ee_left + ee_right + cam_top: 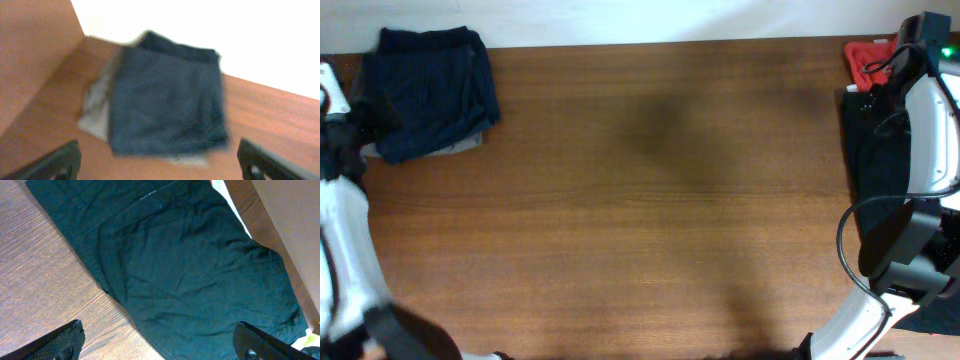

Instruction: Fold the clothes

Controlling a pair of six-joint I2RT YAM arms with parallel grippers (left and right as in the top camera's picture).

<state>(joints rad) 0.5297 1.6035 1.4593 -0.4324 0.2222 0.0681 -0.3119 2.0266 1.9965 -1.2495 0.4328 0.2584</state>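
Observation:
A folded dark navy shorts piece (pixel 430 90) lies at the table's far left corner on top of a grey garment (pixel 463 146). In the left wrist view the navy piece (pixel 167 100) fills the middle, with the grey one (pixel 97 110) showing at its left edge. My left gripper (pixel 160 162) is open and empty, just short of the pile. A black garment (pixel 870 150) lies spread at the far right, with a red garment (pixel 868 60) behind it. My right gripper (pixel 160 340) is open above the black garment's (pixel 190 265) far end, holding nothing.
The wooden table (pixel 660 200) stretches between the two piles. A white wall runs along the far edge (pixel 670 20). The right arm's body and cable (pixel 920 150) hang over the black garment. A green object (pixel 310 340) shows at the right wrist view's corner.

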